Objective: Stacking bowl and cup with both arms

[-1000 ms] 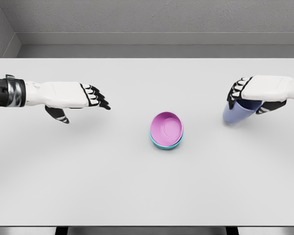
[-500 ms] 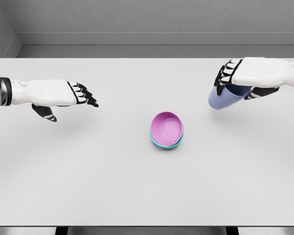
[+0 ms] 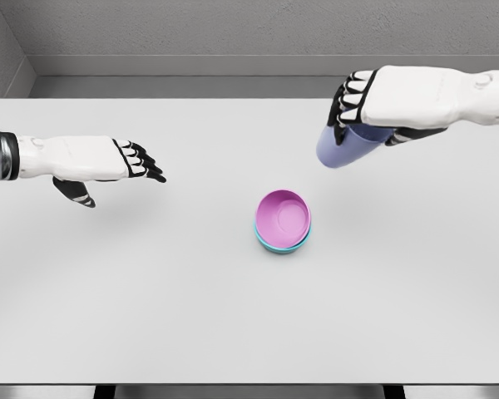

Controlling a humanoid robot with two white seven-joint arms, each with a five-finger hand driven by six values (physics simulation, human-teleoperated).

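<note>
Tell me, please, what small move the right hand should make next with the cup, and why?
Probably carry the cup a little further left and toward the robot, until it hangs over the pink bowl. The right hand grips it tilted, off the table, up and to the right of the bowl, which already sits nested in the teal bowl.

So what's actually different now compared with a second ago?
The right hand, gripping the lavender cup throughout, has carried it up off the table and leftward, toward the stacked bowls. The cup now hangs tilted in the air, up and to the right of them. The left hand, fingers open and empty, has drawn back a little to the left. The pink bowl sits nested in the teal bowl, unmoved.
</note>
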